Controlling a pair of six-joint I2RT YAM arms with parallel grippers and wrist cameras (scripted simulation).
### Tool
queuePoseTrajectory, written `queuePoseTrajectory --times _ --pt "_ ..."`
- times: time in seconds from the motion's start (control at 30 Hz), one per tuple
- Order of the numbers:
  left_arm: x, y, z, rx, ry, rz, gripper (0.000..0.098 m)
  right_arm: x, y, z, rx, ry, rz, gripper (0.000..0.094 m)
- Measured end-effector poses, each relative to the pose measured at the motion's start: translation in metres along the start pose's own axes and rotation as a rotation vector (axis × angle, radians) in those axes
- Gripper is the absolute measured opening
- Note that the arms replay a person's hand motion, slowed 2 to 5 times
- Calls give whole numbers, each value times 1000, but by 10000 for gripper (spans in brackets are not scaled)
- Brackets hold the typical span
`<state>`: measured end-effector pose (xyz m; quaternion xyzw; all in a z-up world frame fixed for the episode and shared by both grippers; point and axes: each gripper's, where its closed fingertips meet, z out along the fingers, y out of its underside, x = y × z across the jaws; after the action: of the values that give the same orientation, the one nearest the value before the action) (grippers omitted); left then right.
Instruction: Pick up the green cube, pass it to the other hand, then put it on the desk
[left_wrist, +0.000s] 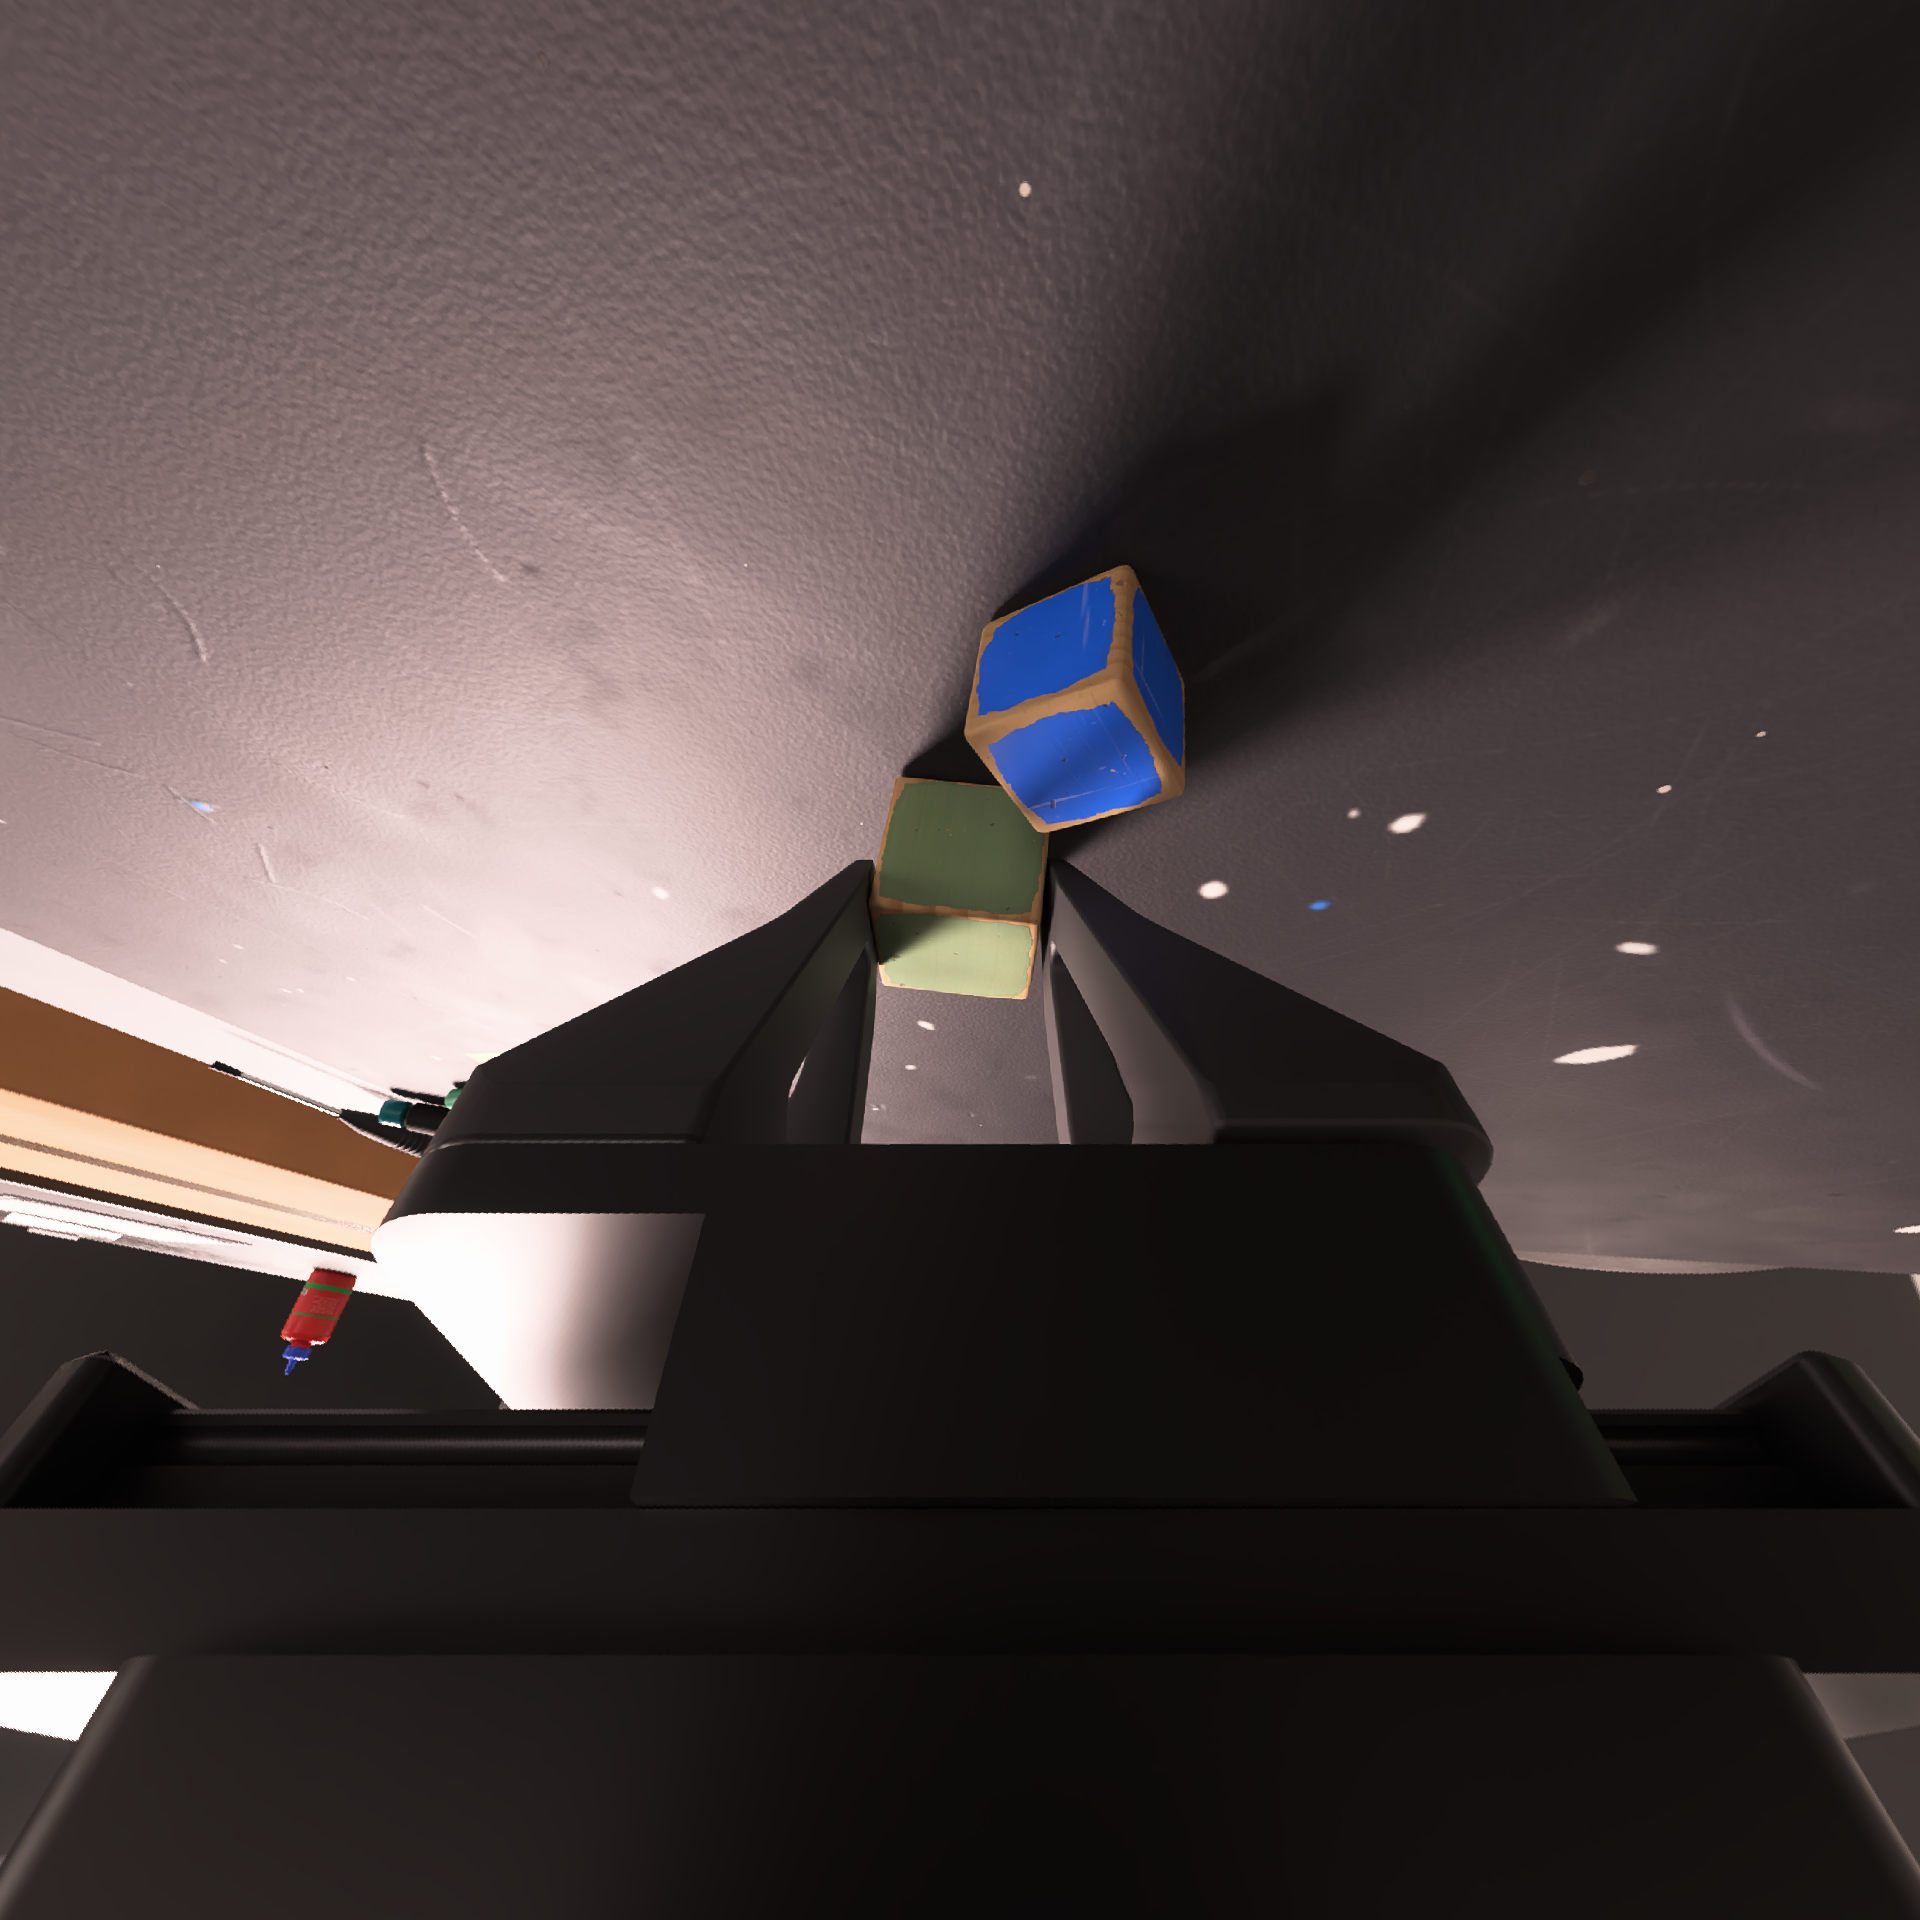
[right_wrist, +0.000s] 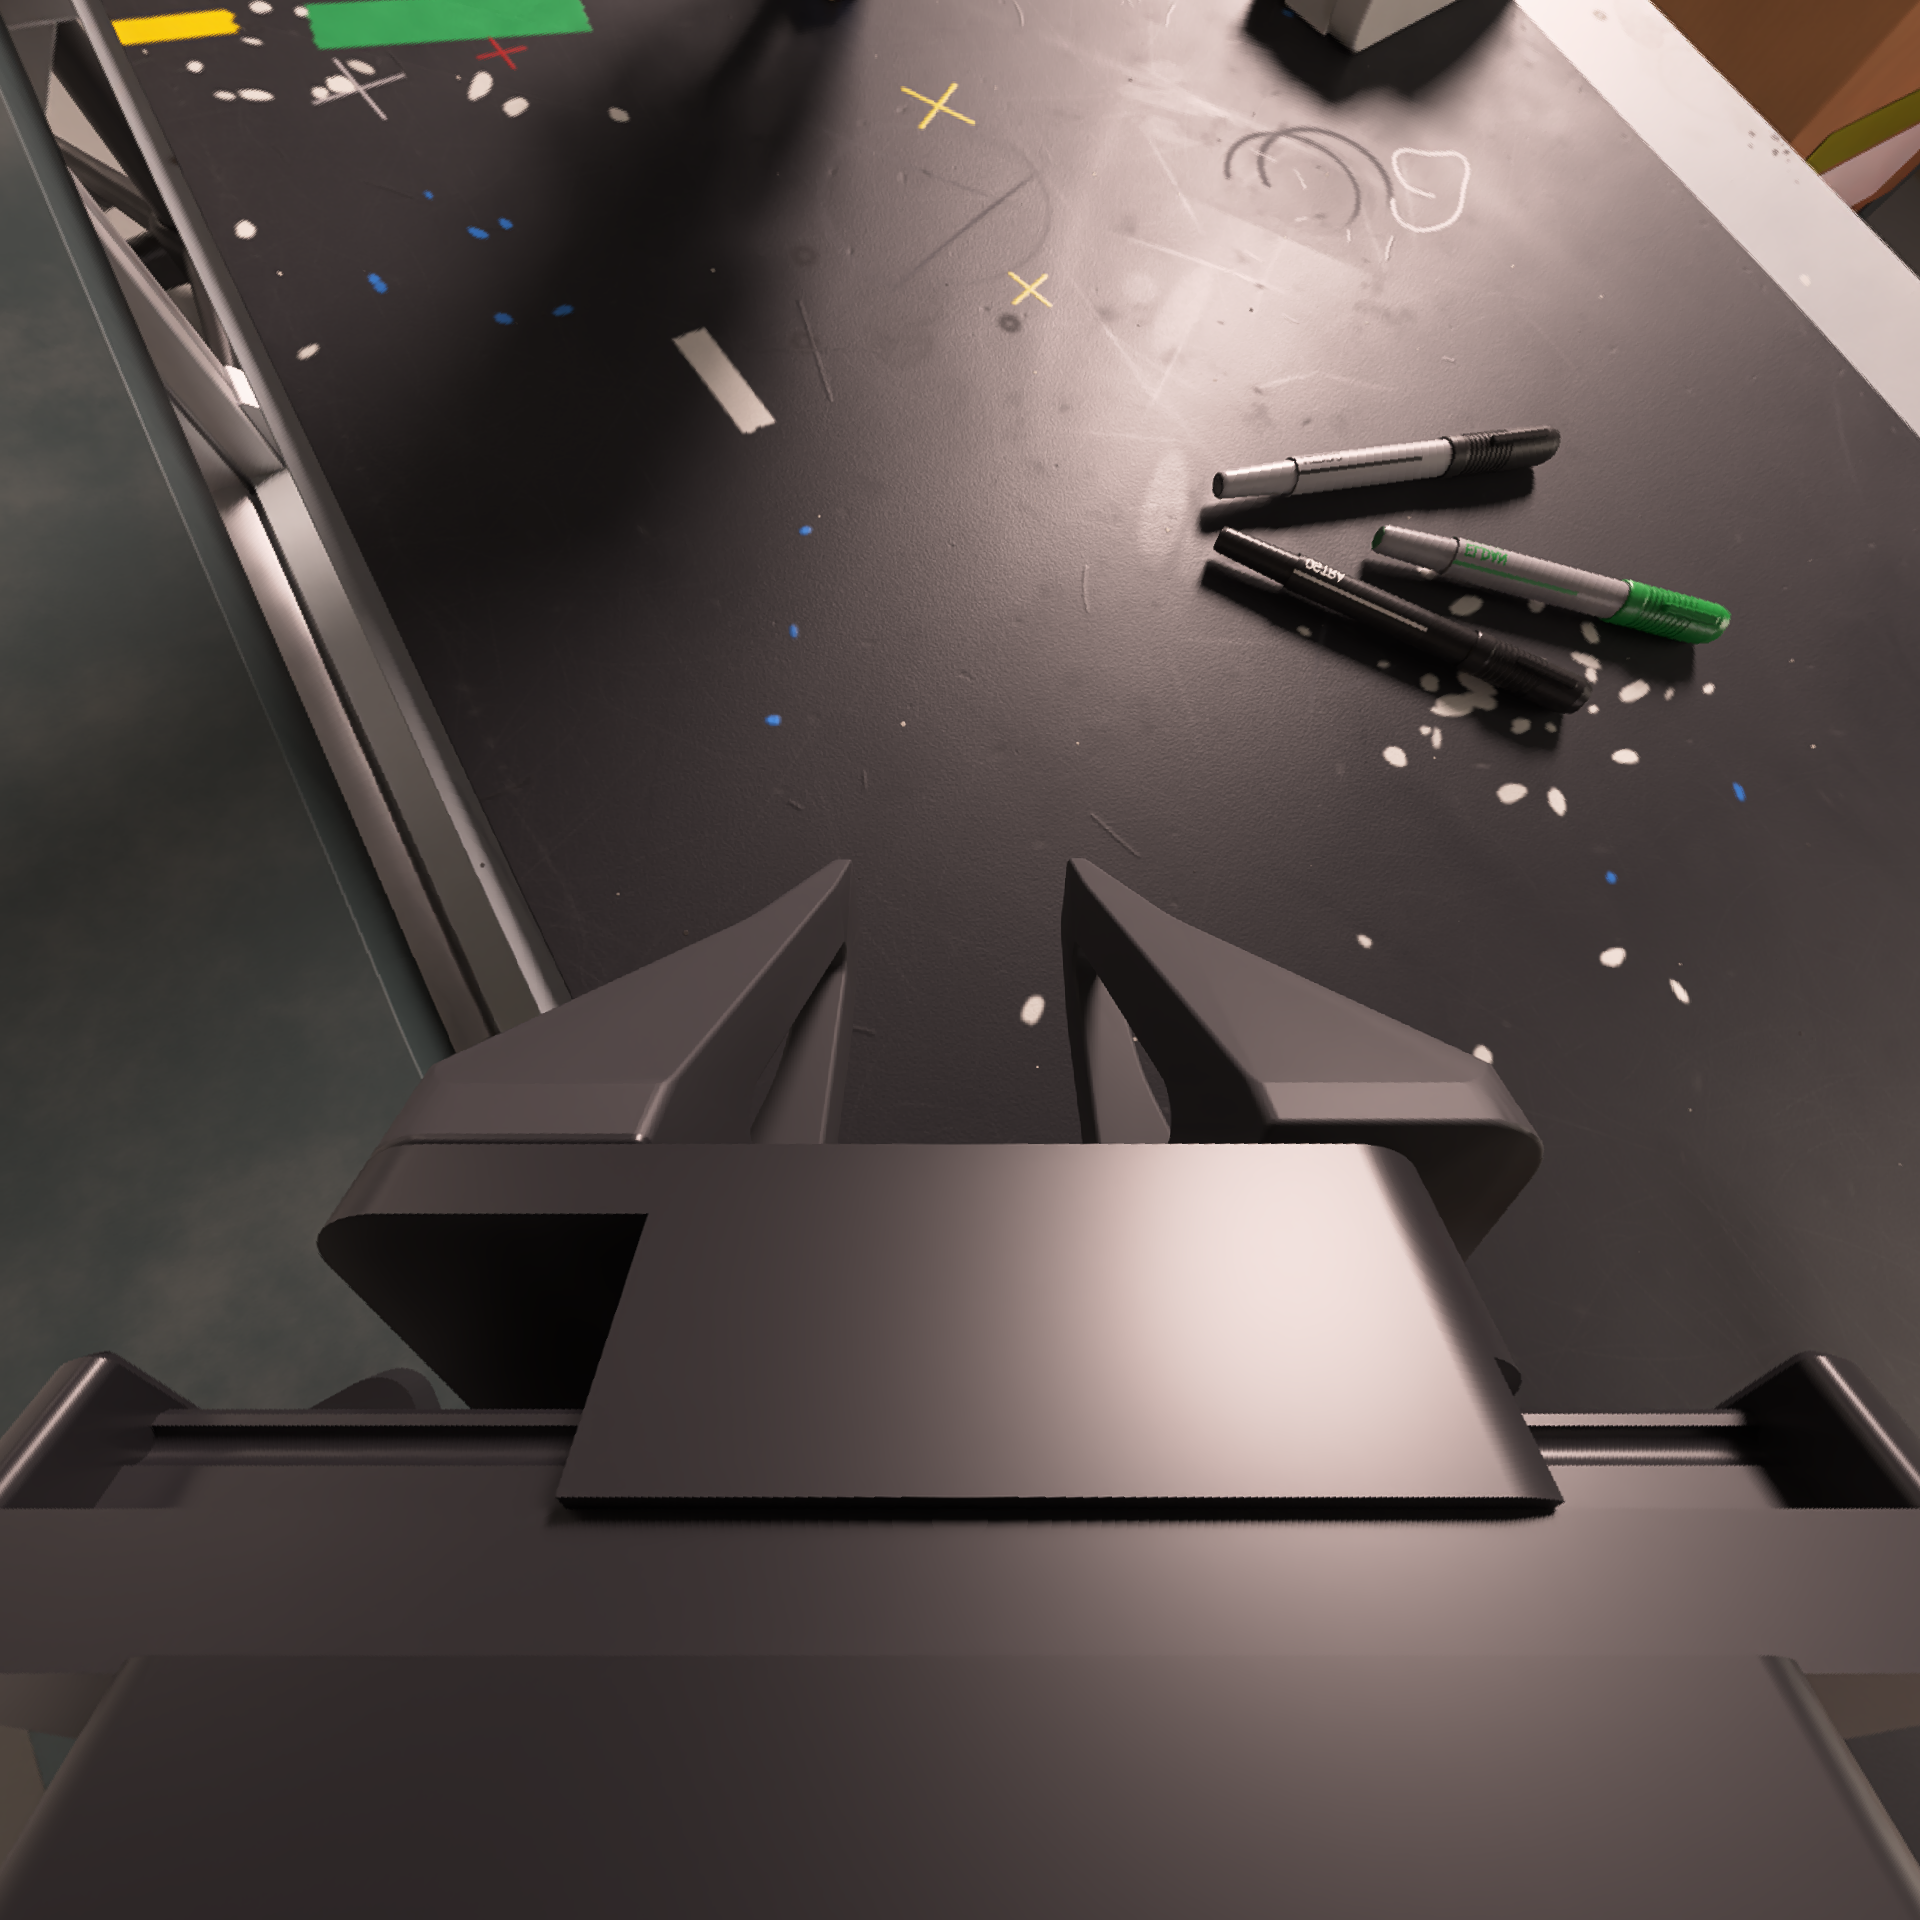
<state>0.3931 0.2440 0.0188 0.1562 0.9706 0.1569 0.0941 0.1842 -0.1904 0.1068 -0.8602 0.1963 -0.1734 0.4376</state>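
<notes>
Between the two dark fingers of the left gripper sits the green cube, and both fingers press flat against its sides, so it is clamped at the very tips. Just past it lies a blue cube with worn tan edges, tilted on a corner; its lower corner looks to meet the green one's far edge, though I cannot tell for sure whether they touch. Both are over the dark desk (scuffed, flecked with white and blue paint spots). Off to the lower left of that view, well away from the cubes, a small red bottle with a blue tip shows.

Over on the other side, the right gripper hangs above the same scratched desk with its fingers spread apart and nothing between them. Ahead and to its right lie three markers close together: a grey one with a black cap, an all-black one, and a grey one with a green cap. A short strip of white tape is stuck farther ahead, with green tape and yellow tape at the far edge.
</notes>
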Motion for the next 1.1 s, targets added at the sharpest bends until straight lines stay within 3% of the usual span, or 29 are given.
queuePoseTrajectory --times 0.37,0.73,1.1 --pt "-1 0 0 2 23 -8 266 0 0 0 3 1 -7 388" --pt "-3 4 0 4 8 -24 266 0 -3 -2 17 6 -22 383" --pt "-9 13 -16 44 -40 -110 266 -3 -9 -4 40 18 -59 394"
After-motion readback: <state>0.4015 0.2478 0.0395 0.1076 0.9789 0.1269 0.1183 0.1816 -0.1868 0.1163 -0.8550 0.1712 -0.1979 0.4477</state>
